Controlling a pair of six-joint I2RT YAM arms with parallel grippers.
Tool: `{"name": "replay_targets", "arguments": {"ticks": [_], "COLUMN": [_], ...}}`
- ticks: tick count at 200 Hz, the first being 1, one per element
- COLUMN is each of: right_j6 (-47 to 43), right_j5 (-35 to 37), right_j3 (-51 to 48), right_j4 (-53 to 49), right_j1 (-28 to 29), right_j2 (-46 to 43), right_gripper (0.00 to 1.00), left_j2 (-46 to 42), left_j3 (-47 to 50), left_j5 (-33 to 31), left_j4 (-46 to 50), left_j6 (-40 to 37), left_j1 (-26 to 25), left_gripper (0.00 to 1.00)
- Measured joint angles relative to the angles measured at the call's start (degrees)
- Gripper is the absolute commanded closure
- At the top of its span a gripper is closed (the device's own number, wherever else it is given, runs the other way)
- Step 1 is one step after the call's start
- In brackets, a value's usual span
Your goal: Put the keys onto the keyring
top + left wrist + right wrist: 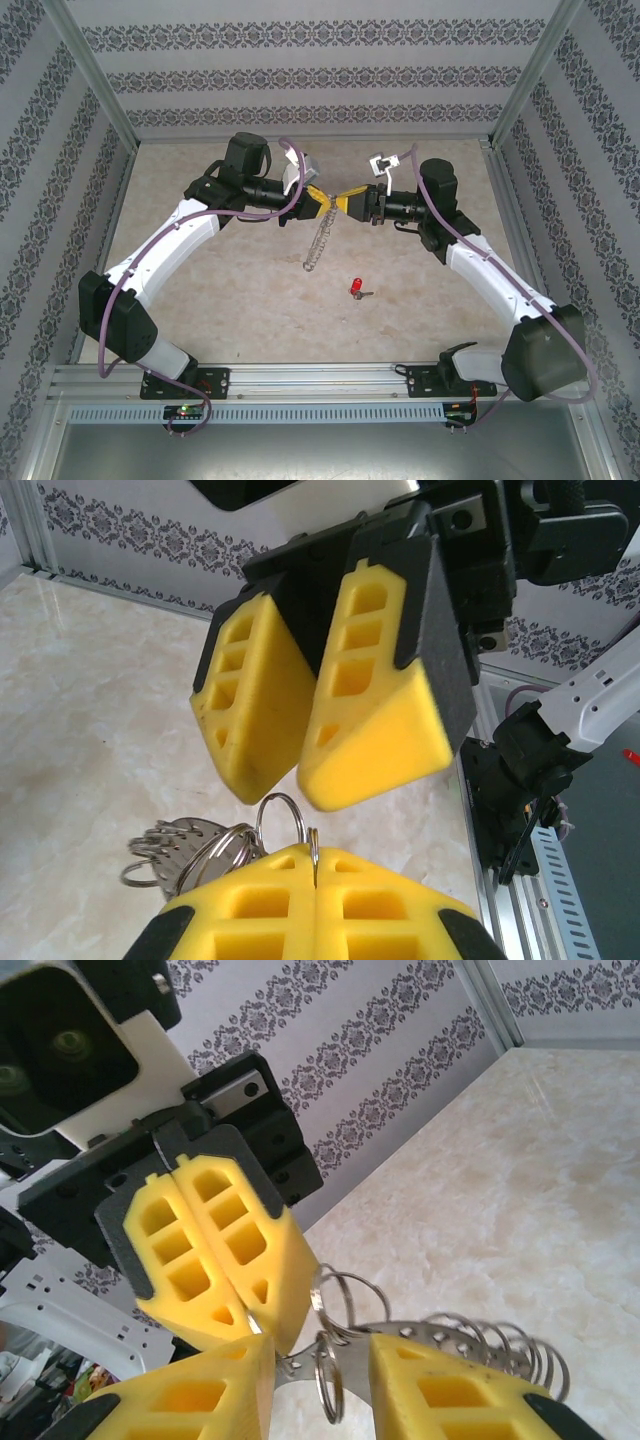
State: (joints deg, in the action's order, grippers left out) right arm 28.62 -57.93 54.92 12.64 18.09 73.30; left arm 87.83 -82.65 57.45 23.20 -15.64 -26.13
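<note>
The keyring [318, 245] hangs in mid-air over the table's middle, a silvery loop fringed with small metal rings. My left gripper [322, 200] is shut on one thin ring at its top, which sits pinched in the seam of the yellow pads [315, 880]. My right gripper [346, 203] faces it tip to tip. Its fingers stand partly apart [320, 1360], either side of the keyring's flat perforated band [480, 1335] and a small ring, without clearly clamping them. The key [356, 290], red-headed with a short grey blade, lies flat on the table below and to the right.
Patterned walls and aluminium frame posts [100, 90] enclose the beige table [250, 300]. A metal rail [320, 380] runs along the near edge, where both arm bases are bolted. Purple cables loop along both arms.
</note>
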Motion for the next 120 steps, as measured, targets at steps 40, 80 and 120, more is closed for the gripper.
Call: {"name": "replay_targets", "arguments": {"ticks": [40,80,120], "right_j6": [0.20,0.83,1.05], "right_j5": [0.02,-0.07,-0.57], "right_j3": [-0.33,-0.33,-0.33], "right_j4": [0.02,-0.04,0.00], "right_j1": [0.00,0.20,2.08], "right_j2": [-3.87,-4.52,-3.28], "right_gripper": [0.68,0.68,0.68], "left_j2": [0.00,0.11,0.66], "left_j3": [0.00,0.00,-0.24], "left_j5": [0.42,0.83,0.83], "left_j4": [0.02,0.02,0.39], "left_j6": [0.00,0.00,0.00], "left_j1": [0.00,0.00,0.00], "left_gripper": [1.00,1.00,1.00]}}
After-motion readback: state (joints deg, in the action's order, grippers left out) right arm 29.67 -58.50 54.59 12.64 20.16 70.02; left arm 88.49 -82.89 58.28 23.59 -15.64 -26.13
